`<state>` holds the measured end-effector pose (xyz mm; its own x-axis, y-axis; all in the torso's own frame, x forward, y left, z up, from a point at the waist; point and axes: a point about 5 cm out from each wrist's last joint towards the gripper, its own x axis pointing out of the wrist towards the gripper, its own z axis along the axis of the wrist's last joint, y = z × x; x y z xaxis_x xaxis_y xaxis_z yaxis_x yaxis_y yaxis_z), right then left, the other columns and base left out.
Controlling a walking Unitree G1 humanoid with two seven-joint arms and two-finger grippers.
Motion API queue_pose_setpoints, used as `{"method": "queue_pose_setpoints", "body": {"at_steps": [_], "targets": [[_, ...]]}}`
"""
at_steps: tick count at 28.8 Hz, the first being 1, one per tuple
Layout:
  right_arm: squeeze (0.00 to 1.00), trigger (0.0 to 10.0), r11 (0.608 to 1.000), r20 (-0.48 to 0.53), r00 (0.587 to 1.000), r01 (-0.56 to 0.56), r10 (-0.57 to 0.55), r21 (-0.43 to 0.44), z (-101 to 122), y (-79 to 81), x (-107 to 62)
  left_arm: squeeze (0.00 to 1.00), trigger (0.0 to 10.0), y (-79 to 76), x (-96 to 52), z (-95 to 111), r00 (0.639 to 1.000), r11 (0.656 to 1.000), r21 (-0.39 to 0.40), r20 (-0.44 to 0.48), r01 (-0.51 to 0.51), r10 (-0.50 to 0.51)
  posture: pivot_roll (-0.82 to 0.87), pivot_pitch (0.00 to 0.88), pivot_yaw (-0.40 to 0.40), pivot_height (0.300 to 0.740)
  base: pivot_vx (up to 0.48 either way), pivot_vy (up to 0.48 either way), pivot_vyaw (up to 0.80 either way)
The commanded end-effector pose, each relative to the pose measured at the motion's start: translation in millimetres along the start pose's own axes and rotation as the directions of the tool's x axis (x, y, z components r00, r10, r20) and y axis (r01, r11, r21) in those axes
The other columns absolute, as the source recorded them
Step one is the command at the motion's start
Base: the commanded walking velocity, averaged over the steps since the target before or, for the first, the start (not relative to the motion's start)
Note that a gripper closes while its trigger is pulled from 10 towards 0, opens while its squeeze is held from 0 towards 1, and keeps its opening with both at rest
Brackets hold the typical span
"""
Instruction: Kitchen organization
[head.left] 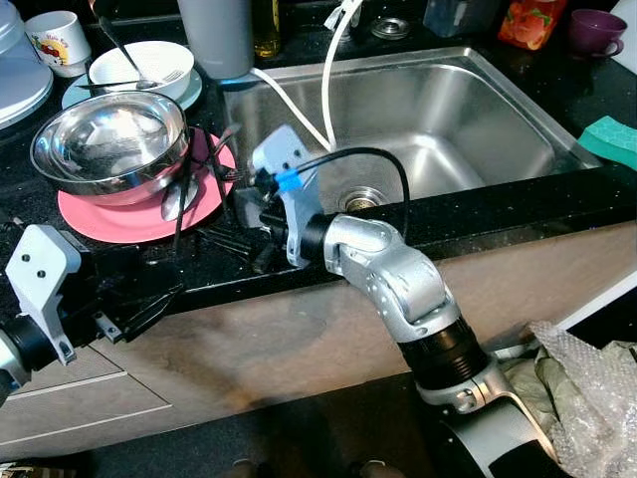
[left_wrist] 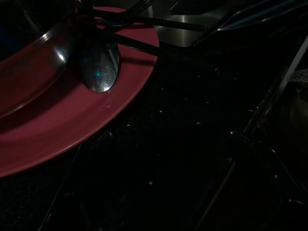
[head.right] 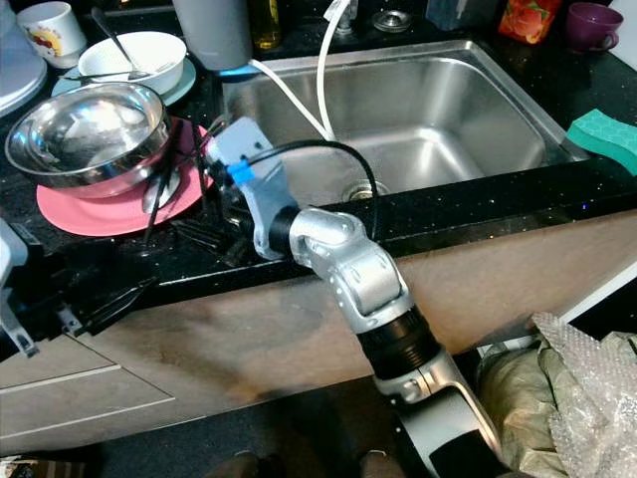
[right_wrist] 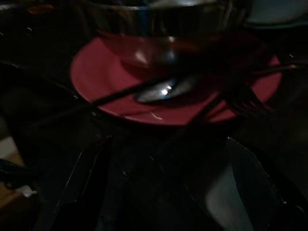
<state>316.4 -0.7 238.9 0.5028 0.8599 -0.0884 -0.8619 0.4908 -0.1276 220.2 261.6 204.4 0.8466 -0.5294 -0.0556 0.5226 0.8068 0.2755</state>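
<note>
Two silver arms are seen before a black counter [head.left: 518, 204], with crumpled plastic wrap [head.left: 587, 398] nearest, low on the right. The left gripper [head.left: 149, 304] is held at the counter's front edge, just below the pink plate [head.left: 119, 219]; its fingers are wide open with nothing between them. The right gripper [head.left: 234, 224] is reached over the counter edge between plate and sink [head.left: 438, 119], its fingers spread low over the dark counter, pointed at the plate; nothing is held. On the plate a spoon [left_wrist: 98, 65] is laid bowl-down at the near rim, with a fork [right_wrist: 243, 98] and dark utensils crossing beside it, partly over the rim. A steel bowl [head.left: 109, 144] is stood on the plate's far half. Beyond it a white bowl [head.left: 144, 65] with a spoon in it is set on a pale plate, and a printed mug [head.left: 55, 40] is placed to its left. A green sponge [head.left: 609, 139] is laid right of the sink, and a purple cup [head.left: 595, 30] is set farther back.
</note>
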Motion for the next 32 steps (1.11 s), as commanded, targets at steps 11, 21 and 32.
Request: {"method": "queue_pose_setpoints", "body": {"at_steps": [11, 21, 32], "targets": [[0.00, 10.0, 0.992, -0.017, 0.993, 0.118, -0.117, 0.037, -2.6, -10.1, 4.8, 0.00, 10.0, -1.1, -4.2, -7.8, 0.998, 1.000, -0.012, -0.060, 0.014, -0.014, 0.07, 0.148, -0.006, 0.740, 0.000, 0.000, 0.00], [0.00, 10.0, 0.985, -0.006, 0.994, 0.113, -0.113, 0.127, -1.4, -8.1, 20.6, 0.00, 10.0, -1.8, -3.1, -7.3, 0.998, 1.000, -0.015, -0.066, 0.024, -0.024, 0.07, 0.158, -0.004, 0.740, 0.000, 0.000, 0.00], [0.00, 1.5, 0.982, -0.021, 0.991, 0.131, -0.129, 0.135, -1.3, -11.1, 28.5, 0.00, 10.0, -1.7, -4.1, -8.1, 0.997, 1.000, -0.014, -0.072, 0.020, -0.021, 0.07, 0.158, -0.005, 0.740, 0.000, 0.000, 0.00]]}}
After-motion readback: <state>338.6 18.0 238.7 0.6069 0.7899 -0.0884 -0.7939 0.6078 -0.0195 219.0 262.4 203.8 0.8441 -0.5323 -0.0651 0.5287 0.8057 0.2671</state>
